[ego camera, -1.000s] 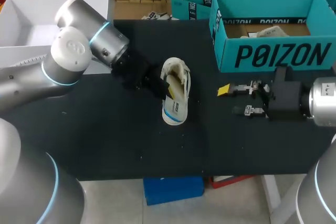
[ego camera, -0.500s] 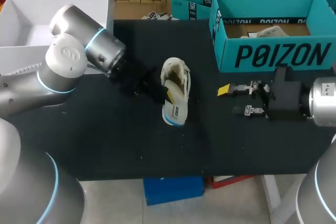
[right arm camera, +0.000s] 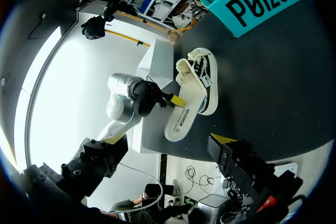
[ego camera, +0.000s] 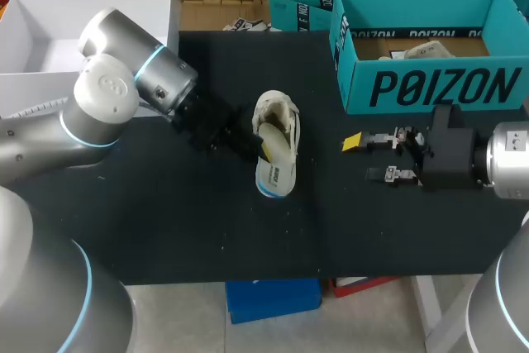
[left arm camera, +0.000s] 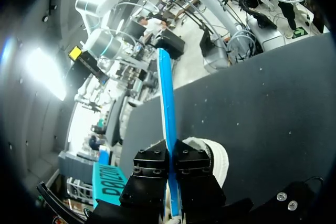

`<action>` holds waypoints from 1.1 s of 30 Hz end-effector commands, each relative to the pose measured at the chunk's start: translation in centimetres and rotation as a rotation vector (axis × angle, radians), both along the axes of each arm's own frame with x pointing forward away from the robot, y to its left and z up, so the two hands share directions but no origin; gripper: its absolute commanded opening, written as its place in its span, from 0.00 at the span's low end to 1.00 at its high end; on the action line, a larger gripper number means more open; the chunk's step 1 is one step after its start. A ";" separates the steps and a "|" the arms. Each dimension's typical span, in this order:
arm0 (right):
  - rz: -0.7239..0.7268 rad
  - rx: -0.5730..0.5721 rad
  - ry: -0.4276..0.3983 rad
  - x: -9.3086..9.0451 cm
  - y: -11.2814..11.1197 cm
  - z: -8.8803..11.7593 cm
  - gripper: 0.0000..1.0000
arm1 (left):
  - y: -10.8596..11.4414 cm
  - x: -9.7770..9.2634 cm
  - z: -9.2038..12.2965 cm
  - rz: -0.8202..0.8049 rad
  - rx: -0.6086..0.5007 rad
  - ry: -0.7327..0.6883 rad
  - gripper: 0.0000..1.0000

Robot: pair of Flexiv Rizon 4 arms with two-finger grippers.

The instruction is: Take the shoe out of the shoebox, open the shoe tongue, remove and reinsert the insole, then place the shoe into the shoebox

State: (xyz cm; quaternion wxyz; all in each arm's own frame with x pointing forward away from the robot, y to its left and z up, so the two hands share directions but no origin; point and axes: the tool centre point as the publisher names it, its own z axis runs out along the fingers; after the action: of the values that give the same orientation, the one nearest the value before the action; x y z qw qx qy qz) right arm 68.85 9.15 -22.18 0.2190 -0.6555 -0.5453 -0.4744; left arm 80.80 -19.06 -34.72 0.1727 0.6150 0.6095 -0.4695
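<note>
A white shoe (ego camera: 281,113) lies on the black table (ego camera: 165,221), left of the teal shoebox (ego camera: 430,80). Its insole (ego camera: 277,173), white on top with a blue underside, sticks out of the shoe at a tilt, heel end toward the table's front. My left gripper (ego camera: 263,148) is shut on the insole's edge from the shoe's left side. In the left wrist view the insole (left arm camera: 167,103) runs edge-on ahead from between the left gripper (left arm camera: 172,161), above the shoe (left arm camera: 212,156). My right gripper (ego camera: 368,157) stands open to the shoe's right, holding nothing; the right wrist view shows the shoe (right arm camera: 199,74) and insole (right arm camera: 182,118) ahead.
The teal shoebox stands open at the back right with paper inside. A white open box (ego camera: 50,39) sits at the back left behind my left arm. A second teal box (ego camera: 302,6) stands behind the table's far edge.
My left arm has barely moved, with the insole still in its grip. The shoe barely shifted. The right arm has not moved.
</note>
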 end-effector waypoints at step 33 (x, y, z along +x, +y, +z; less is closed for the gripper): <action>0.000 0.000 0.000 0.0 0.0 0.0 1.00 | -0.3 3.5 -0.9 0.019 0.086 -0.052 0.33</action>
State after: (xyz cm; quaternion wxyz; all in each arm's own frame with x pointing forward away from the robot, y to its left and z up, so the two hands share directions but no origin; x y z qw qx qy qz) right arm 68.85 9.15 -22.18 0.2191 -0.6555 -0.5453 -0.4744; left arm 84.48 -19.21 -35.89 0.1678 0.6265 0.6298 -0.4275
